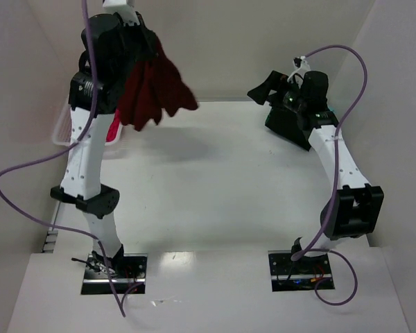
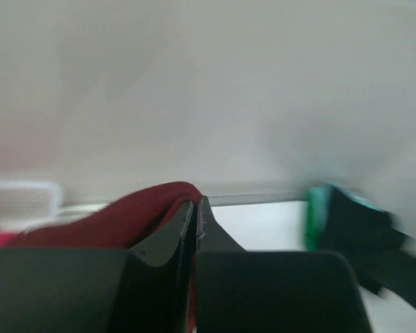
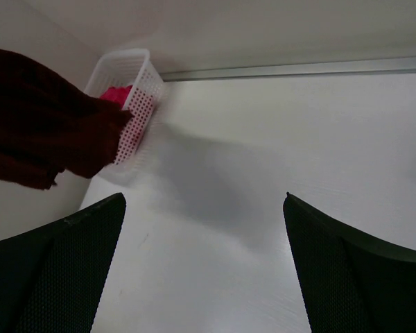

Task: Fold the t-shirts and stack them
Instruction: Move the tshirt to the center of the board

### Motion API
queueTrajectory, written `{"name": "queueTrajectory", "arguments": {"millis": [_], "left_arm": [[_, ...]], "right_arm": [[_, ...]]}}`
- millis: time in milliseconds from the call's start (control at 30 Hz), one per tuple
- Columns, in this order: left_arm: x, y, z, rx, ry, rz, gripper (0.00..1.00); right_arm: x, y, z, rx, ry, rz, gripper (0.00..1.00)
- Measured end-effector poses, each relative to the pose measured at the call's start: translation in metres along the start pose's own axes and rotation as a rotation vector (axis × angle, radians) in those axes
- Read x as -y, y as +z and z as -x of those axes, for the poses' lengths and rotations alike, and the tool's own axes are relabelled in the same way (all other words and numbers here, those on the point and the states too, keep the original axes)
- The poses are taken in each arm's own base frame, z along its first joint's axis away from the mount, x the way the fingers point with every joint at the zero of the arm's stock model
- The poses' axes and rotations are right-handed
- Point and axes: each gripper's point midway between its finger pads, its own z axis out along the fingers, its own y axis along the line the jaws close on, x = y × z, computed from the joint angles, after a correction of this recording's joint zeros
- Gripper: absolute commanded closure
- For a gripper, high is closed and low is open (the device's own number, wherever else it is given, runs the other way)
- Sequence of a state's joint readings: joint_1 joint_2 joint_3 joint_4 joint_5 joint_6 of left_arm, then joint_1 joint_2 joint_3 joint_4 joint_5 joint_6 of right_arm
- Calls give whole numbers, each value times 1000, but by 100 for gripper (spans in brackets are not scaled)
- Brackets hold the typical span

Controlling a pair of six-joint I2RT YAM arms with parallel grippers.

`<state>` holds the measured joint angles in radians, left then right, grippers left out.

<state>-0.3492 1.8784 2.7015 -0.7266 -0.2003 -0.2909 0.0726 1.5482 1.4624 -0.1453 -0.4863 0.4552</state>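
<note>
The dark maroon soft cloth t-shirt (image 1: 156,87) hangs in the air over the far left of the white bench (image 1: 215,180), bunched into a loose bundle with its lower folds trailing free. It is gripped at the top by the left hand (image 2: 196,208), whose fingers are pressed together on a ridge of the cloth.

Judging by how it drapes, the shirt is light and limp, with no stiffness to hold a shape, so a single pinch only gathers it into a clump. It looks unlikely to slip from the pads, and it is in no way fragile. For folding it would probably need to be laid flat on the open middle of the bench and taken at two spread points, such as the shoulders or the hem corners; which part is pinched now I cannot tell.

Just below and behind it sits the white plastic lattice basket (image 3: 135,76) with bright pink cloth (image 3: 114,94) inside; a trailing fold could catch on that lattice.

Well apart, at the far right, the right hand (image 3: 202,201) has its fingers spread wide and holds nothing. Near it the left wrist view shows a blurred teal and black shape (image 2: 317,215), too soft to identify.
</note>
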Motion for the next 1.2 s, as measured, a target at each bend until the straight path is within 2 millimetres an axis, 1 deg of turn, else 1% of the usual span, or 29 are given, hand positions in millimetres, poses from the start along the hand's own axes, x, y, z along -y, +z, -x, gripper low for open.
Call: {"name": "queueTrajectory", "arguments": {"millis": [33,67,133,200,233,267,300,333,367,400,433,467,500,533,567,600,633,700,767,800,833,867,933,1033,1100,1200], "left_arm": [[17,-14,11,20,-6,-52,100],[29,-26,20,37,-11,-97,100],[46,-48,33,52,-19,-191,98],[67,-83,42,40,-28,-338,97],[72,-94,44,34,-32,-380,97],[76,-101,44,30,-33,-407,97],[79,-107,42,21,-31,-432,97],[80,-112,38,6,-29,-443,97],[79,-116,28,-25,-28,-449,95],[77,-118,16,-60,-28,-450,92],[75,-117,2,-95,-27,-445,84],[72,-114,-17,-139,-27,-435,74],[67,-109,-45,-199,-25,-420,53],[61,-102,-77,-267,-23,-402,26],[56,-97,-102,-325,-25,-382,21],[49,-91,-133,-391,-18,-360,4],[44,-86,-156,-442,-23,-339,0],[29,-80,-215,-572,-13,-282,0],[12,-82,-264,-690,-1,-215,0],[4,-84,-282,-732,8,-183,0],[-3,-87,-294,-761,17,-157,0],[-10,-90,-304,-784,26,-131,0],[-20,-94,-318,-815,44,-87,0],[-25,-102,-330,-835,47,-80,0],[-28,-115,-342,-866,40,-89,0],[-32,-137,-364,-926,20,-94,0]], "right_arm": [[-5,-6,2,13,-7,7,0],[-10,-13,4,26,-15,14,0],[-17,-23,6,45,-25,21,0],[-24,-41,1,60,-28,22,0],[-29,-53,-1,73,-31,24,0],[-35,-64,-2,88,-35,27,0],[-38,-68,-1,96,-38,29,0],[-41,-77,0,116,-43,25,0],[-44,-83,1,130,-46,20,0],[-45,-88,1,140,-46,14,0],[-46,-95,0,150,-46,3,0],[-46,-100,0,159,-46,-7,0],[-46,-105,-1,166,-46,-16,0],[-47,-111,-1,177,-46,-27,0],[-47,-117,-3,183,-43,-39,0],[-47,-121,-4,189,-38,-48,0],[-46,-124,-5,193,-35,-52,0],[-42,-127,-12,189,-13,-74,0],[-38,-127,-17,179,0,-85,0],[-33,-126,-24,166,14,-97,0],[-28,-125,-31,152,27,-109,0],[-25,-124,-36,140,39,-118,0],[-13,-121,-55,94,73,-150,0],[-3,-121,-72,50,108,-181,0],[1,-120,-80,38,121,-193,0],[7,-121,-102,0,157,-214,0]]}}
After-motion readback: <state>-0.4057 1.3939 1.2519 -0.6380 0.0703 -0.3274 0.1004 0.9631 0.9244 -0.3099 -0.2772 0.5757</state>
